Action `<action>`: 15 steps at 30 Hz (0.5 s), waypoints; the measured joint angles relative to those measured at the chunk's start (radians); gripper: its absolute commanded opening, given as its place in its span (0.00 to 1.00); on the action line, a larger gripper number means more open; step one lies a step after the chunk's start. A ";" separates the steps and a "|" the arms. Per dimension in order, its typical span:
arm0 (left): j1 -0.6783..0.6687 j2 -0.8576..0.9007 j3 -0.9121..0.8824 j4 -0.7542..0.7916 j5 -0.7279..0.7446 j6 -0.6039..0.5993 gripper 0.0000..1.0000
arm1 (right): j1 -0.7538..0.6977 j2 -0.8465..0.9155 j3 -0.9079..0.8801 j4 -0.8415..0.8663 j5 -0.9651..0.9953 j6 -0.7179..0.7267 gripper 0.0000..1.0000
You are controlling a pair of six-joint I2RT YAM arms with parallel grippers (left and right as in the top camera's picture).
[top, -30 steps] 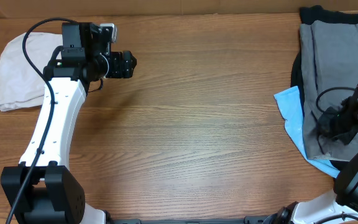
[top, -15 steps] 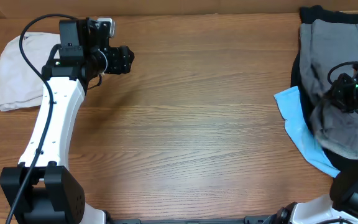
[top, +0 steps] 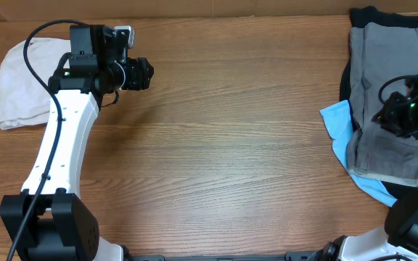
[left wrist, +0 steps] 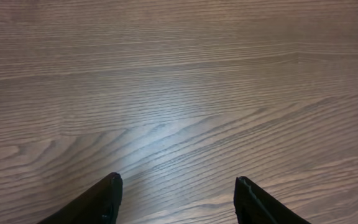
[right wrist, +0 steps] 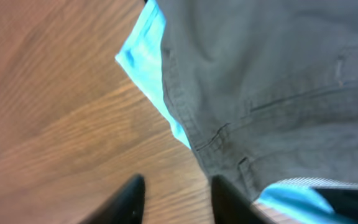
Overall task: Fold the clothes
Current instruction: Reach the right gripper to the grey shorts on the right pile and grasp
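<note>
— Hovering where, the right gripper (right wrist: 176, 200)?
— Three o'clock, over the grey shorts (top: 384, 58). Fingers apart, wood between them, gripping nothing. Touching cloth? Hard to tell from overhead.
— Shorts?
— Lying at three o'clock, atop the black garment (top: 369, 14) and the light-blue garment (top: 336, 123).
— Left gripper (left wrist: 178, 200)?
— Ten o'clock, spread wide above bare table (top: 231, 145), near the cream garment (top: 17, 80).

Even bright light, blurred right-wrist view
</note>
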 measured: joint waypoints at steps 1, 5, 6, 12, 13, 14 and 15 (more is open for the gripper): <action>0.000 0.000 0.000 -0.001 -0.005 0.000 0.63 | 0.010 0.000 -0.012 0.007 0.007 -0.009 0.51; 0.000 0.014 0.000 -0.001 -0.015 0.000 0.64 | 0.086 0.000 -0.063 0.017 0.053 0.002 0.52; 0.000 0.023 0.000 -0.001 -0.016 0.000 0.64 | 0.105 0.000 -0.075 0.018 0.074 0.012 0.52; 0.000 0.100 0.000 -0.017 -0.023 0.000 0.64 | 0.161 0.000 -0.140 0.006 0.232 0.114 0.52; 0.000 0.108 0.000 -0.018 -0.023 0.000 0.64 | 0.159 0.000 -0.150 0.008 0.251 0.126 0.52; 0.000 0.112 0.000 -0.018 -0.023 0.000 0.64 | 0.159 0.000 -0.163 0.010 0.272 0.142 0.52; 0.000 0.116 0.000 -0.018 -0.023 0.000 0.64 | 0.157 0.000 -0.179 0.018 0.294 0.153 0.53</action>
